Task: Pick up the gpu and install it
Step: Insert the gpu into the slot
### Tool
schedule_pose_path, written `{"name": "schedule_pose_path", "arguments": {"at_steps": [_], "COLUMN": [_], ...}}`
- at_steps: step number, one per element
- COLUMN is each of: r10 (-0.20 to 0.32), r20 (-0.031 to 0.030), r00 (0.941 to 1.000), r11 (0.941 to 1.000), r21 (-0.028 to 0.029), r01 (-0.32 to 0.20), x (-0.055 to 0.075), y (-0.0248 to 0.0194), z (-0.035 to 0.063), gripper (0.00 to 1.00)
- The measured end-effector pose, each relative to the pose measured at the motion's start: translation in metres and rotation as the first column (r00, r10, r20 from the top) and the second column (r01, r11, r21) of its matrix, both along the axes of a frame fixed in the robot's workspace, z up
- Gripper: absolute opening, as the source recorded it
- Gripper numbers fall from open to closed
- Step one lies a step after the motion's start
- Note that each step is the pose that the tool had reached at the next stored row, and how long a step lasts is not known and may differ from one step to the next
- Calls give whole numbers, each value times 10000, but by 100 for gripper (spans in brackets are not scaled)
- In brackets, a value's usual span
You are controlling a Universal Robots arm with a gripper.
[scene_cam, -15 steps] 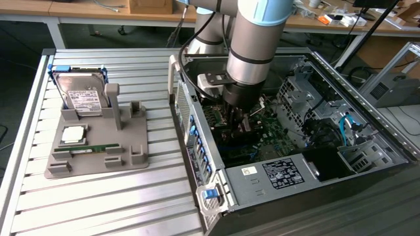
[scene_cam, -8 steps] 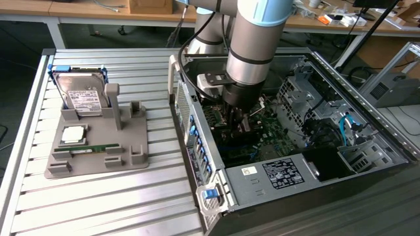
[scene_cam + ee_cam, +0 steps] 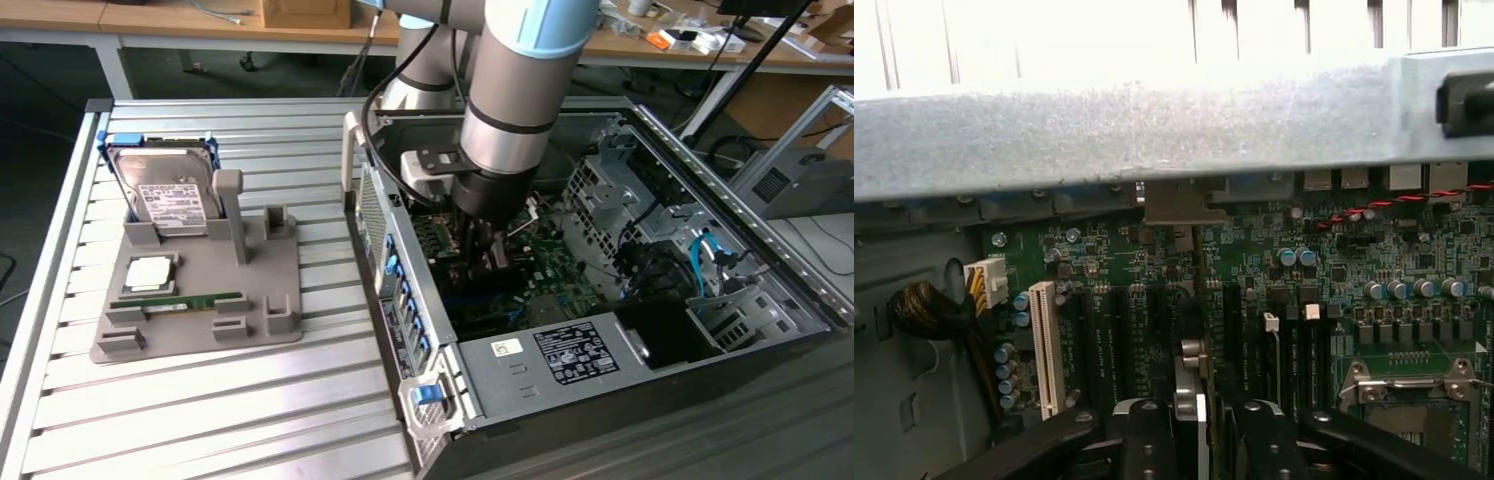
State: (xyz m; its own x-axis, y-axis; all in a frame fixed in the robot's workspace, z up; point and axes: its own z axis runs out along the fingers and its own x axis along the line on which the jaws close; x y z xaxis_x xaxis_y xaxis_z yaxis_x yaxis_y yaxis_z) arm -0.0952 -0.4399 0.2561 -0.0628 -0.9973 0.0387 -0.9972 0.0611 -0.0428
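Exterior view: a grey robot arm reaching down into an open computer case lying on its side on a ribbed metal counter. Claw low inside the case, just above the green motherboard, gripping something dark and thin that cannot be made out clearly from here. On the exterior view's left, a grey holder tray carrying a silver hard drive with a white label standing in a slot, a square processor chip lying flat, and a slim green memory stick just in front of it. Power supply with a label at the near end of the case.

Wrist view: black claw fingers clamped on either side of the gpu, a thin card seen edge-on, held upright. Card hanging just over the row of dark expansion slots on the motherboard, beside a white slot. Silvery bracket tab up against the case's metal rear wall. Empty processor socket off to one side.
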Motion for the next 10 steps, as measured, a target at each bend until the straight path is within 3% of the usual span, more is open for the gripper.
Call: {"name": "schedule_pose_path", "arguments": {"at_steps": [2,3,5,10], "r10": [-2,1,0,0], "r20": [-13,-16,-16,-17], "r00": [10000,10000,10000,10000], "r11": [9998,9997,9995,9995], "r21": [200,251,302,315], "r01": [2,0,0,1], "x": [-2,-1,-2,-2], "y": [-10,-15,-22,-25], "z": [-4,-2,-2,-1], "gripper": [27,27,27,27]}}
